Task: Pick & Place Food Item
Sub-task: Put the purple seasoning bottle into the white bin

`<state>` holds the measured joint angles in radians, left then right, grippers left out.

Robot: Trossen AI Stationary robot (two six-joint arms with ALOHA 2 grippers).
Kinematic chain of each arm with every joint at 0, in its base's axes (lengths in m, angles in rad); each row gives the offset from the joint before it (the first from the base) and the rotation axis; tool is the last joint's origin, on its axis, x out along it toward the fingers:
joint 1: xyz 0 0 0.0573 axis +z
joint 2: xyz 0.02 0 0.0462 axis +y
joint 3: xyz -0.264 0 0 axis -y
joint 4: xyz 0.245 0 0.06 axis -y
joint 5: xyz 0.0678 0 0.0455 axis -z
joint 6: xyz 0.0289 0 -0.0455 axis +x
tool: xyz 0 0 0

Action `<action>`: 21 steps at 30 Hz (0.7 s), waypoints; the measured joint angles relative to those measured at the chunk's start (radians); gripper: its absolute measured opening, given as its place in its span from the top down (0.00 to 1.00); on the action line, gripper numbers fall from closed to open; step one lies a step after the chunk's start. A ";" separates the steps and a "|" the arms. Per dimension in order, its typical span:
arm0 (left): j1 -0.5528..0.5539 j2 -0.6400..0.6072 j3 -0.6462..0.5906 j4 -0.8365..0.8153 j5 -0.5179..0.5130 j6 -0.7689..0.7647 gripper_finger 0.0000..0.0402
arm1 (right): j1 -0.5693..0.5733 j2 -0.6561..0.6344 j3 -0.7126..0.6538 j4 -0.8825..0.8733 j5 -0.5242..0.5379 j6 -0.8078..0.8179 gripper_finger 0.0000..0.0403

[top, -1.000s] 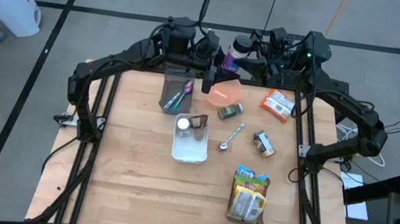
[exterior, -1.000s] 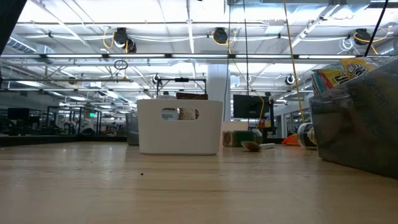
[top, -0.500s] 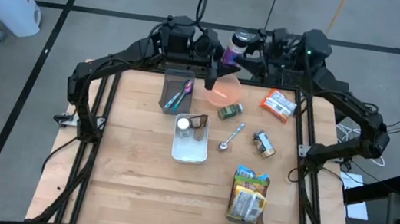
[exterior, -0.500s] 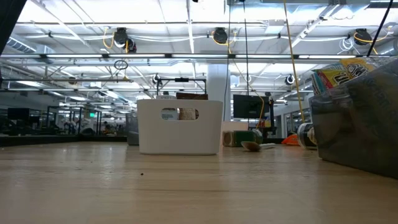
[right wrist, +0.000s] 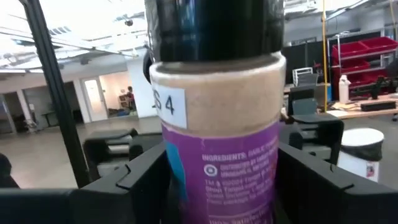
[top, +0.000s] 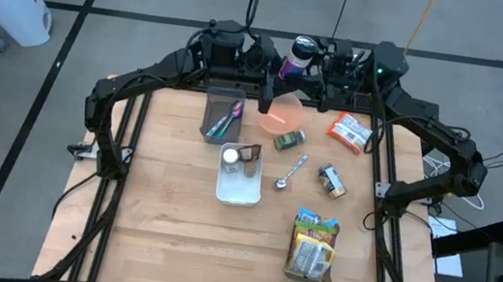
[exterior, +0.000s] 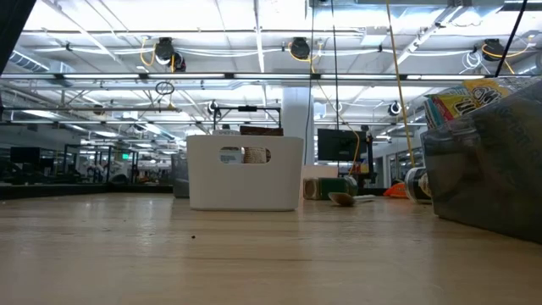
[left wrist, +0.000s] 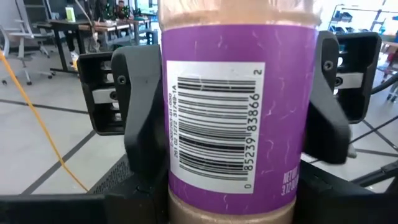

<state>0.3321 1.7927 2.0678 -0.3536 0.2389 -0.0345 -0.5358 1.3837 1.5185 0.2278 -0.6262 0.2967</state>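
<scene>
A spice jar (top: 293,64) with a black lid and a purple label hangs upright in the air above the table's far edge. It fills the left wrist view (left wrist: 236,112) and the right wrist view (right wrist: 217,143). My left gripper (top: 278,69) reaches it from the table's left and my right gripper (top: 316,64) from the right. Only my left is shut on the jar; my right is still open around it. The low view shows neither gripper nor the jar. My left gripper pinches the jar's purple-labelled body (left wrist: 186,202) between its two fingers, coming level from the table's left. Its fingers (right wrist: 109,152) stand on opposite sides of the jar. The jar is upright and clear of the table. My right gripper has the same labelled body (right wrist: 177,180) between its two open fingers, level, from the table's right. Its fingers (left wrist: 146,124) stand on either side of the jar, not yet pressed against it, facing my left gripper. The lid stands above both grippers.
On the table lie a pink bowl (top: 281,116), a grey tray of utensils (top: 222,118), a white bin (top: 238,180) with jars, a green can (top: 288,141), a spoon (top: 291,171), another can (top: 331,181), an orange packet (top: 350,132) and a snack bag (top: 313,249).
Both wrists have turned a little. The jar between them has shifted slightly toward the table's far edge and stays upright and held.
</scene>
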 joint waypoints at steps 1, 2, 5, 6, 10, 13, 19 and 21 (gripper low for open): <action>0.000 0.000 0.000 0.000 0.000 0.000 0.50 | 0.002 0.002 0.000 0.009 0.001 0.005 0.38; 0.000 0.000 0.000 -0.006 0.000 0.000 0.50 | 0.003 0.003 0.000 0.012 0.002 0.004 0.38; 0.000 0.000 0.000 -0.010 0.004 0.001 0.50 | 0.003 0.004 0.000 0.023 0.003 0.005 0.38; 0.000 0.000 0.000 -0.009 0.004 0.000 0.50 | 0.003 0.004 0.000 0.027 0.002 0.005 0.38; 0.000 0.000 0.000 -0.008 0.004 0.001 0.50 | 0.003 0.004 0.000 0.032 0.003 0.005 0.40; 0.000 0.000 0.000 -0.008 0.004 0.001 0.50 | 0.003 0.004 0.000 0.032 0.002 0.004 0.45; 0.000 0.000 0.000 -0.009 0.005 0.000 0.48 | 0.003 0.004 0.000 0.031 0.002 0.004 0.54; -0.001 0.000 0.000 -0.009 0.005 -0.001 0.49 | 0.003 0.004 0.000 0.032 0.002 0.005 0.54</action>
<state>0.3313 1.7927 2.0678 -0.3622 0.2439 -0.0352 -0.5327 1.3876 1.5185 0.2596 -0.6241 0.3016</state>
